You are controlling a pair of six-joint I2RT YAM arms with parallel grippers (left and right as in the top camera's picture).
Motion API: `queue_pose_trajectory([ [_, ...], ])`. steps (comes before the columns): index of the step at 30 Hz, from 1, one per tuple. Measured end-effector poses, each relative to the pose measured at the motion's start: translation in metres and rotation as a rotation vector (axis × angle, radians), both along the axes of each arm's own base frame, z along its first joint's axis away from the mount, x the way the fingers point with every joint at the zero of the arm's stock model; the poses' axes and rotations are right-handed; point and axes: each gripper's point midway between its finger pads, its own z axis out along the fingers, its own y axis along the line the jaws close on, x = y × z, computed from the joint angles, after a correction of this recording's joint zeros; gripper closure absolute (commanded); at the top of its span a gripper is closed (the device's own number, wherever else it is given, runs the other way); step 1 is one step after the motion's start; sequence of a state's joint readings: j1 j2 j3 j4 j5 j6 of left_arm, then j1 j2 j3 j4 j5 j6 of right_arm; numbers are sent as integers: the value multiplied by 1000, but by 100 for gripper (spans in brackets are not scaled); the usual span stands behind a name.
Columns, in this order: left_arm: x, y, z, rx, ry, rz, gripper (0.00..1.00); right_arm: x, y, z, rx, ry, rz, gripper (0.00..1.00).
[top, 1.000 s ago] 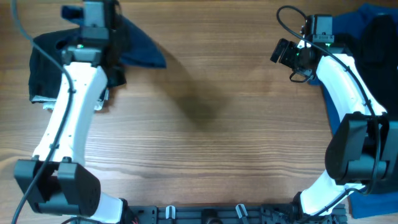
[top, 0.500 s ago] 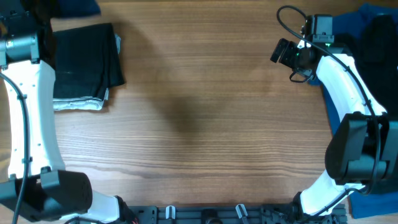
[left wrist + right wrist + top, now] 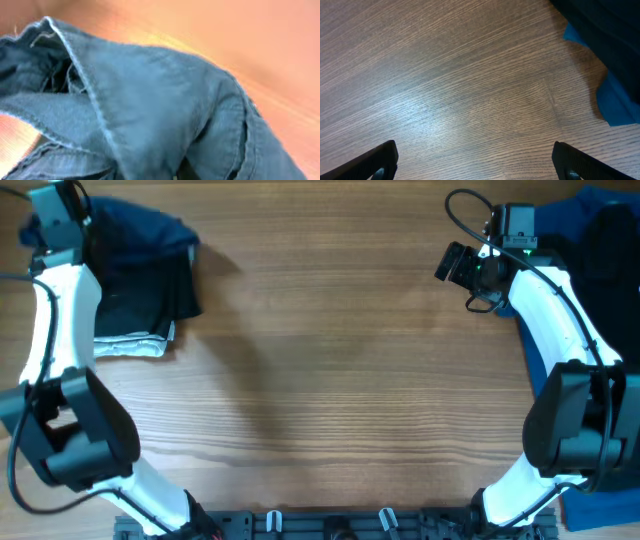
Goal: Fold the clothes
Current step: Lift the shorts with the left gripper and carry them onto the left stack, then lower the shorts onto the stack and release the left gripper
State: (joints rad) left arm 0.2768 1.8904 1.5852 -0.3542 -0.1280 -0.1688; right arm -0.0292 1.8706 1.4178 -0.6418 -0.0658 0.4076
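Note:
Navy shorts (image 3: 140,230) hang from my left gripper over the far end of a folded stack (image 3: 140,295) of black and pale clothes at the table's far left. My left gripper (image 3: 57,210) is at the shorts' left end. In the left wrist view the blue fabric (image 3: 150,100) fills the lower part of the frame and hides the fingers; the gripper is shut on it. My right gripper (image 3: 455,265) (image 3: 480,162) hovers open over bare wood at the far right, with nothing between its fingers (image 3: 375,162). More clothes, blue (image 3: 590,202) and black (image 3: 612,255), are heaped behind it.
The wooden table (image 3: 330,370) stretches between the two arms. A corner of blue cloth (image 3: 615,102) and dark cloth (image 3: 605,30) show at the right of the right wrist view. Another blue piece (image 3: 600,508) lies at the near right edge.
My left arm swung out to the far left with the navy shorts, then brought them down over the far end of the folded stack. The right arm has not moved.

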Motion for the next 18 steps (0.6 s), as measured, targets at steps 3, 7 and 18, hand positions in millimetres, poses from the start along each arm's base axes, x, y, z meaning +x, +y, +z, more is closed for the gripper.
queue_pose_trajectory([
  [3,8,4,57,71,-138,-16,96,0,0,0,0,0,0,1],
  [7,-6,14,127,152,-252,-10,96,0,0,0,0,0,0,1],
  [18,-28,11,-129,-100,311,-54,96,0,0,0,0,0,0,0],
])
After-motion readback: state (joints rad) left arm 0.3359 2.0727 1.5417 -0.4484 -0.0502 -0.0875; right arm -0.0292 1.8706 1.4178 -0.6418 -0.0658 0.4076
